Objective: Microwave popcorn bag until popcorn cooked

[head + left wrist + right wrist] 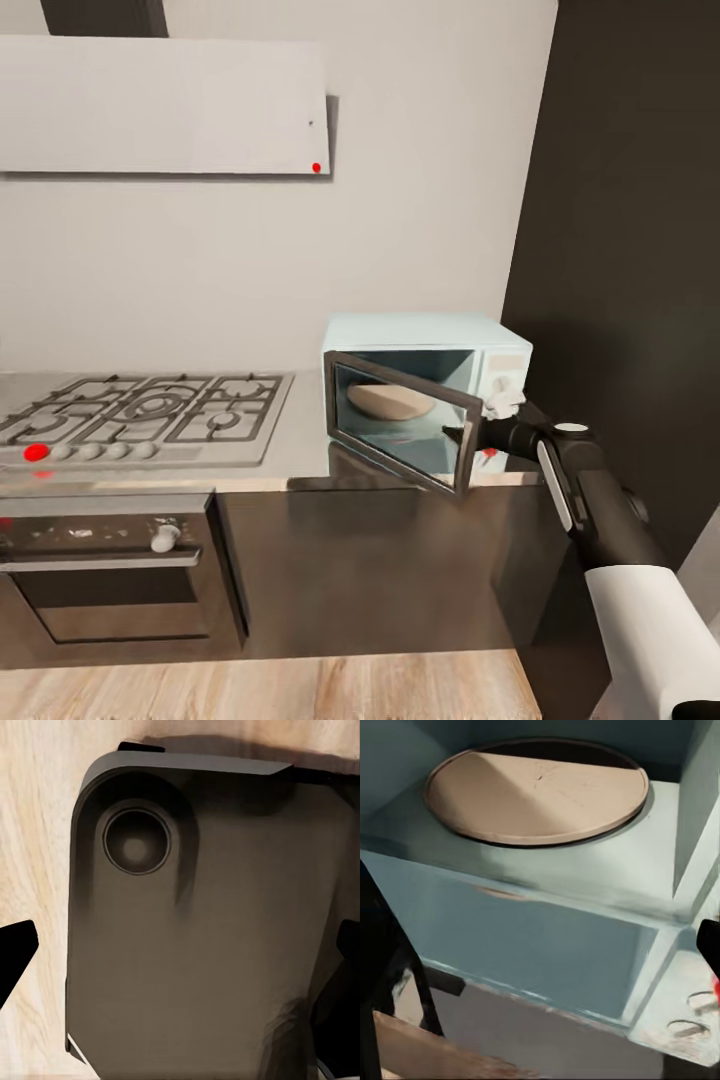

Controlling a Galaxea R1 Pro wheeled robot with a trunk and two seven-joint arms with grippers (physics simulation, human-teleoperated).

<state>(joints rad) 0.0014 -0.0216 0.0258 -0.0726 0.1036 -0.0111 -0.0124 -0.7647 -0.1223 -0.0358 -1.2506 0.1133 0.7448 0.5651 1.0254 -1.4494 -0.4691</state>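
The pale mint-blue microwave [430, 335] stands on the grey countertop [300, 455] beside a dark wall panel. Its dark-framed glass door [400, 420] is swung partly open toward me. Inside lies a round tan turntable [388, 402], which the right wrist view shows as bare [536, 791]. My right gripper [470, 438] is at the door's free edge, below the white knobs [503, 400]. In the right wrist view this gripper [544, 960] is open, its fingers spread wide before the cavity. My left gripper [180, 952] is open and hangs over my dark base. The popcorn bag and popcorn are out of view.
A gas hob [140, 410] with grey grates occupies the counter's left part. The black built-in oven [110, 580] sits beneath it. A tall dark panel [640, 250] rises right of the microwave, and a pale wall unit [160, 100] hangs above. Wooden floor [260, 690] lies below.
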